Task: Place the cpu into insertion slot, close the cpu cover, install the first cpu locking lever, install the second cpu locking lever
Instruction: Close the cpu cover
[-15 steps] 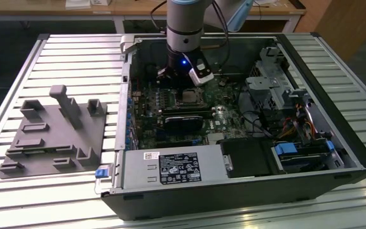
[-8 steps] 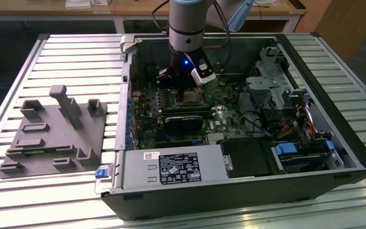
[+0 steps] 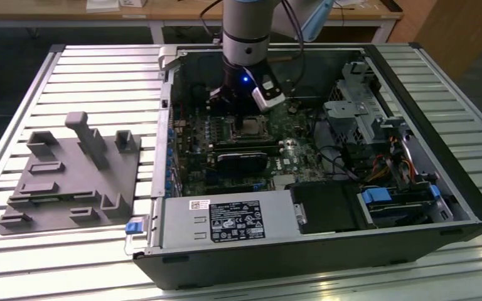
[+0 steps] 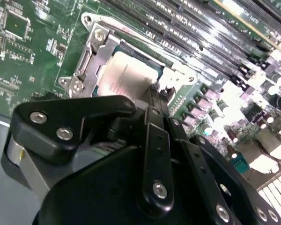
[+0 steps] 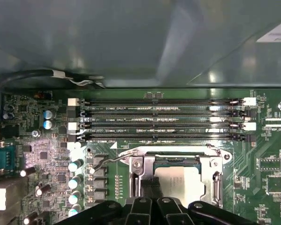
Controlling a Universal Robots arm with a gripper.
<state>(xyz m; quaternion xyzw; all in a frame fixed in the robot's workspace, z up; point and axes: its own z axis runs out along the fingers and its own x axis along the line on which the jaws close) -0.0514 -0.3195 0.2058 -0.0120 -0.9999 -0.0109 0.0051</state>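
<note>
The cpu [image 4: 126, 75] lies flat in its socket on the green motherboard, its silvery top also visible in the first wrist view [image 5: 180, 180]. The cpu cover [image 4: 91, 54] is a silvery frame lying down around the chip [image 5: 136, 165]. A thin wire locking lever [image 5: 103, 161] sticks out sideways from the socket's corner, and another wire runs along the socket's edge [image 4: 131, 35]. My gripper [image 5: 150, 187] hangs over the socket's edge, fingers together with nothing between them, tips at the cover's rim [image 4: 154, 93]. From the exterior view the gripper [image 3: 241, 113] reaches down into the open case just above the socket [image 3: 245, 128].
Long memory slots [image 5: 159, 117] run beside the socket, with the case wall [image 5: 131, 37] beyond them. Upright capacitors [image 5: 75, 166] stand near the lever. A power supply [image 3: 224, 219], drive cage [image 3: 363, 106] and cables fill the case. A grey fixture plate [image 3: 69, 175] lies outside it.
</note>
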